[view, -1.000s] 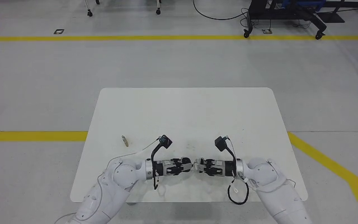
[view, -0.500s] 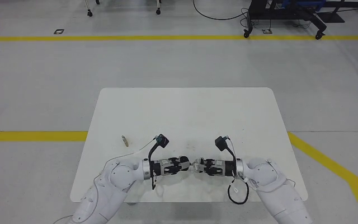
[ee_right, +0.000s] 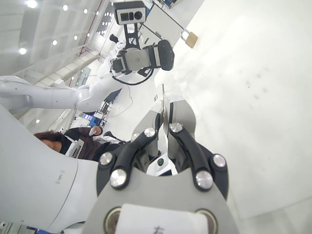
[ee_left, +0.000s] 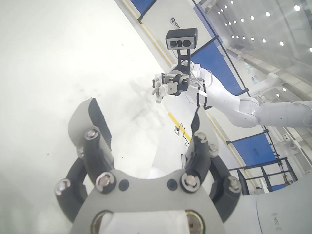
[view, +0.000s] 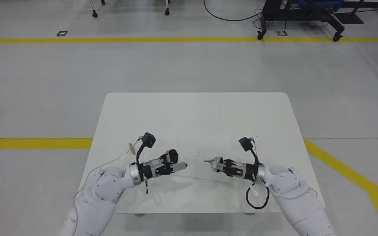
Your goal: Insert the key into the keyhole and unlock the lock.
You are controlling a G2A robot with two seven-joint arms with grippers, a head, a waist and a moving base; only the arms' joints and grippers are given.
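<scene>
Above the table (view: 195,118) front, pulls left gripper (view: 179,166) back, spread and empty; keeps right gripper (view: 211,162) clamped on the key (ee_right: 163,94); probably frees left for the padlock (view: 132,147).

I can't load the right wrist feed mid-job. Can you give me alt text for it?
The right gripper, jaws shut on the key, holds the thin metal blade out over the white table. Farther off, the left gripper hangs above the table. Beyond it a tan padlock lies near the table's edge.
</scene>
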